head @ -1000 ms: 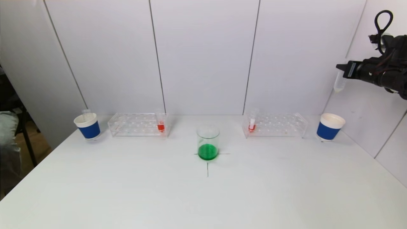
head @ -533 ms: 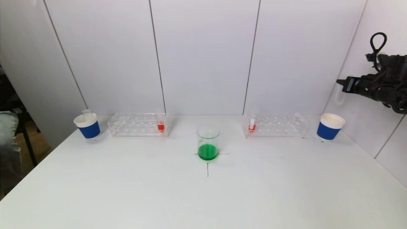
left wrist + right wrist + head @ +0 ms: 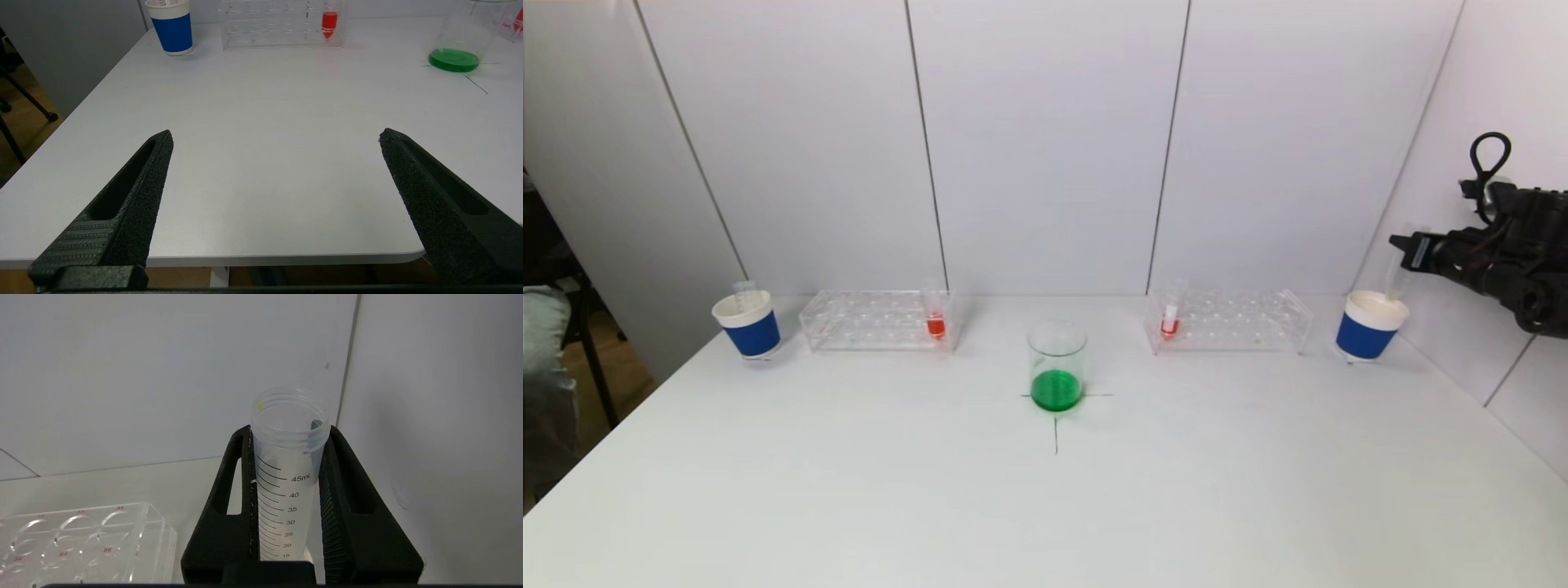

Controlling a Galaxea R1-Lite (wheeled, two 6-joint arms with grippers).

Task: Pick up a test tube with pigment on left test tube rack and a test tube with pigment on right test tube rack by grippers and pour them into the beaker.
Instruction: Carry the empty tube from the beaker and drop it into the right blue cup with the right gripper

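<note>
Head view: the right hand (image 3: 1409, 245) holds an empty test tube (image 3: 1395, 282) upright over the right blue paper cup (image 3: 1370, 326); its tip seems at the rim. The beaker (image 3: 1057, 365) with green liquid stands mid-desk (image 3: 1045, 506), between the left rack (image 3: 876, 320) and right rack (image 3: 1229, 320), each holding one red-filled tube.

Left wrist view: the left hand (image 3: 276, 136) hangs parked near the desk's front edge, fingers wide apart, nothing between them.

Right wrist view: the fingers (image 3: 345, 490) are clamped on the graduated tube (image 3: 286, 477). To do this well, lower straight down, centred in the cup, and release only once the tube is well inside.
</note>
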